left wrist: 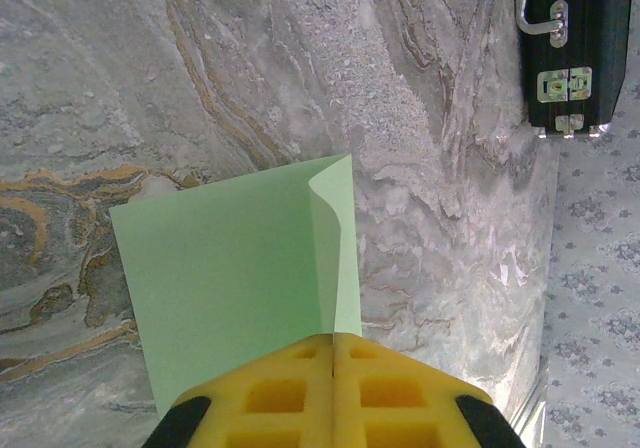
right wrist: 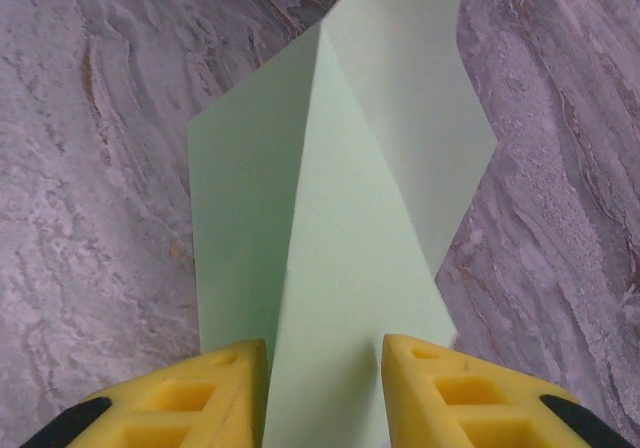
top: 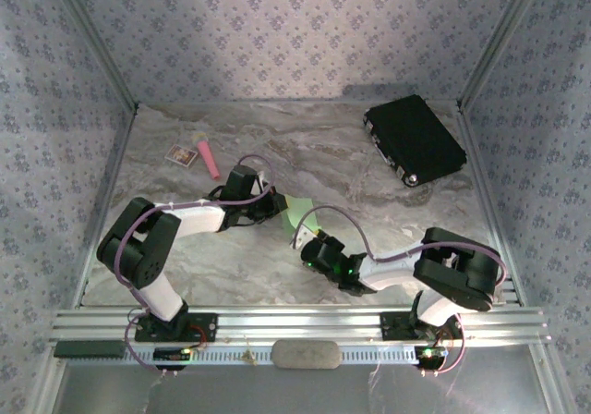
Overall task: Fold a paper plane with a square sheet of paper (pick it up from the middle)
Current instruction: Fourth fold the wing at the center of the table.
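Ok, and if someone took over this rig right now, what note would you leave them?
Left gripper: shut on one edge of the sheet of paper.
Right gripper: open, with a finger on either side of the sheet's raised fold at the opposite end, not pinching it.
Sheet: over the middle of the table, between the two grippers. The pink stick, white card and black case lie toward the back.
Done: sheet gripped, one flap folded over along a crease.
Left: no pointed dart shape yet, so the remaining folds are to do.
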Motion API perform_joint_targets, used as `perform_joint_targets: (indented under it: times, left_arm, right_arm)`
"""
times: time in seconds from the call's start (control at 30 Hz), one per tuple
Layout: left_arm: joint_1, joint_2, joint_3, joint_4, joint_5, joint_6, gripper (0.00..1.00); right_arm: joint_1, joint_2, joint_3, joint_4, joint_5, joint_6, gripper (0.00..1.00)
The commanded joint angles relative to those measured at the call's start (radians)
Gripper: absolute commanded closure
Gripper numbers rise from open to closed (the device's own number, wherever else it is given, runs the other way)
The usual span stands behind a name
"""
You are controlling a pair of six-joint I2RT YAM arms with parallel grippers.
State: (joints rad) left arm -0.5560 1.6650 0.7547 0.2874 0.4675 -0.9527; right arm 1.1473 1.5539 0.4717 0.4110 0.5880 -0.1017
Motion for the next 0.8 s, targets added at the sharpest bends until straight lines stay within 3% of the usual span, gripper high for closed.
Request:
perform_joint_targets:
  times: [0.0, 0.33, 0.47, 0.77]
  left_arm:
    - [0.008, 0.009, 0.018, -0.005, 0.021, 0.000, 0.95]
    - [0.007, 0.012, 0.017, -0.008, 0.020, 0.000, 0.95]
    - [0.007, 0.010, 0.015, -0.012, 0.014, -0.001, 0.95]
    - [0.008, 0.010, 0.015, -0.010, 0.014, -0.001, 0.95]
  right_arm:
    - [-0.003, -0.012, -0.011, 0.021, 0.010, 0.027, 0.70]
    - [-0.005, -0.034, -0.015, 0.009, -0.022, 0.051, 0.76]
    - [-0.014, -0.038, -0.011, -0.011, -0.065, 0.062, 0.87]
    - [-0.025, -0.028, 0.002, -0.049, -0.053, 0.094, 0.82]
